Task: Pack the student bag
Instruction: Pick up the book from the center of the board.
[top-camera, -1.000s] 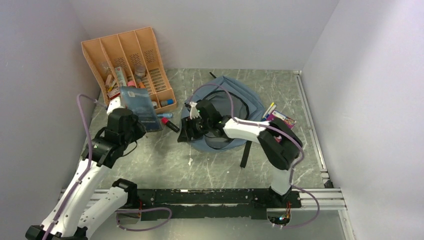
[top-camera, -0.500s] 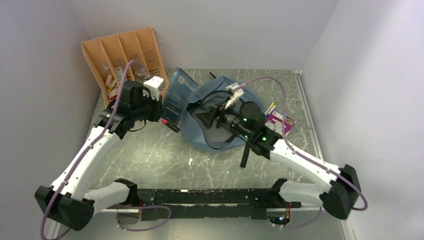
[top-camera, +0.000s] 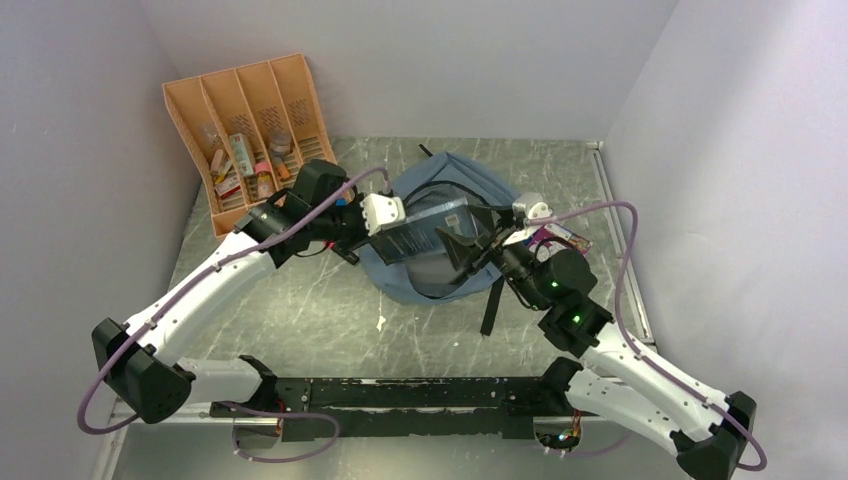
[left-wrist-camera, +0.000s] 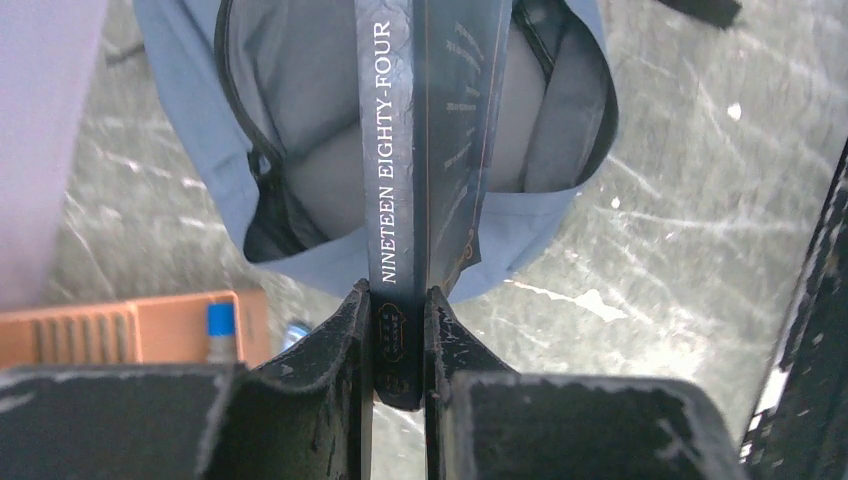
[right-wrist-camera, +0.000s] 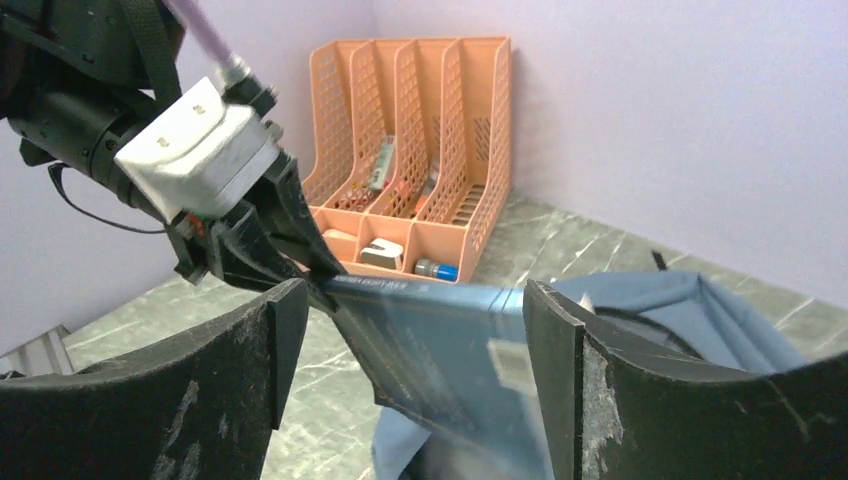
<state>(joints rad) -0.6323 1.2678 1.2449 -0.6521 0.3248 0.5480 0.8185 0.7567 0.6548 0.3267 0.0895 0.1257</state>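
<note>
The student bag (top-camera: 405, 278) lies open in the middle of the table, grey-blue, its mouth facing up (left-wrist-camera: 200, 120) (right-wrist-camera: 700, 310). My left gripper (top-camera: 386, 238) (left-wrist-camera: 398, 320) is shut on the spine end of a dark blue book (top-camera: 428, 226) (left-wrist-camera: 395, 150) titled Nineteen Eighty-Four. The book hangs edge-on over the bag's open mouth. My right gripper (top-camera: 458, 247) (right-wrist-camera: 415, 340) stands open at the mouth, just right of the book (right-wrist-camera: 450, 340). It holds nothing; the book shows between its fingers, farther off.
An orange file organiser (top-camera: 255, 130) with small items stands at the back left. A colourful box and pens (top-camera: 560, 236) lie right of the bag. A black strap (top-camera: 491, 300) trails toward me. Walls close in on the left, back and right.
My left arm swung the book from beside the organiser to over the bag's mouth. My right gripper opened wide and drew back to the right across the bag.
</note>
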